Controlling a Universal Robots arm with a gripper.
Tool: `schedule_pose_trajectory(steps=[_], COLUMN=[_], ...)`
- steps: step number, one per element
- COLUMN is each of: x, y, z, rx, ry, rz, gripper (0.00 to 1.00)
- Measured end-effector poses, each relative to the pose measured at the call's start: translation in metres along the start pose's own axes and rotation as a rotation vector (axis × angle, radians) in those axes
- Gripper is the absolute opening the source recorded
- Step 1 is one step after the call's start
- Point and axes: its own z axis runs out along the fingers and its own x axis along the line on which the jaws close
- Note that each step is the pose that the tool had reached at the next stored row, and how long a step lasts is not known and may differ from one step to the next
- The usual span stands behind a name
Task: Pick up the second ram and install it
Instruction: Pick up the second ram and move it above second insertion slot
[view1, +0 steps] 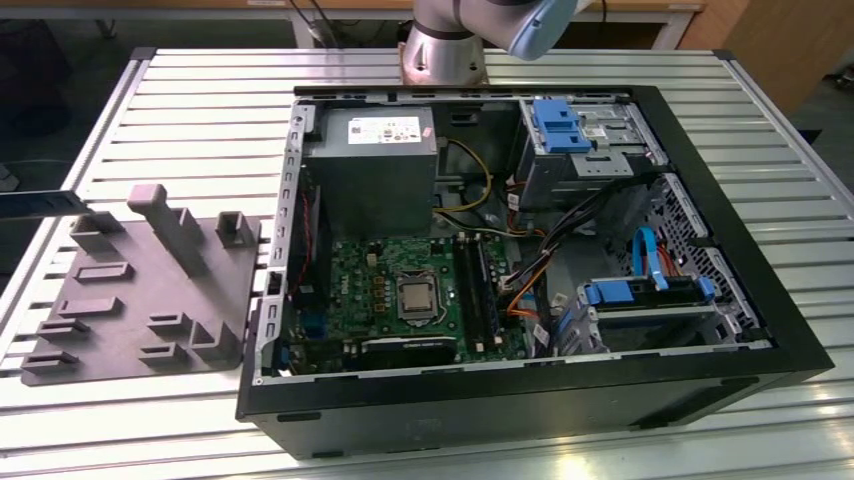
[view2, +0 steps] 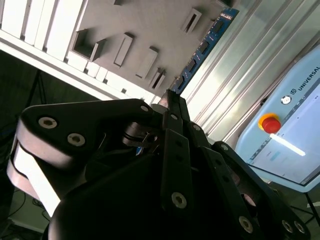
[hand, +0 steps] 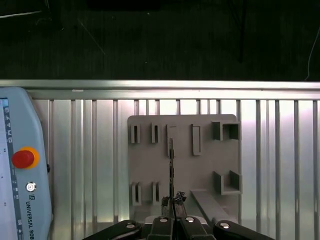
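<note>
One stick, the second ram, is clamped edge-on in the gripper and juts straight out past its tips. Grey tray of moulded slots and blocks sits just beyond the tips, behind the stick; contact unclear. Open PC case holds motherboard and power supply.

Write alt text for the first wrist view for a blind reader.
The gripper is shut on the second ram, a thin stick seen edge-on, held over a grey tray on a slatted metal table. A pale teach pendant with a red button lies beside the tray.
</note>
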Motion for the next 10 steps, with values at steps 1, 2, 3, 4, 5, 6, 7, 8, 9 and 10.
schedule_pose_trajectory(steps=[1, 2, 3, 4, 5, 6, 7, 8, 9, 10], x=[-0.0001, -0.0001, -0.0001, -0.0002, -0.0003, -0.0003, -0.0004, -0.0004, -0.0005, -0.0005], y=[0.0, 0.0, -0.0001, -0.0001, -0.0001, -0.0001, 0.0, 0.0, 0.0, 0.0], z=[-0.0008, -0.0017, -0.0027, -0.0037, -0.0048, -0.0059, -0.007, -0.008, -0.0091, -0.0103], rx=[-0.0001, 0.0, 0.0, 0.0, 0.0, 0.0001, 0.0002, 0.0003, 0.0004, 0.0005], ry=[-0.0005, -0.0011, -0.0015, -0.0016, -0.002, -0.0022, -0.0024, -0.0027, -0.0028, -0.0031], rz=[0.0, 0.0, 0.0, 0.0, 0.0, 0.0, 0.0, 0.0, 0.0, 0.0], gripper=[0.12, 0.12, 0.12, 0.12, 0.12, 0.12, 0.12, 0.12, 0.12, 0.12])
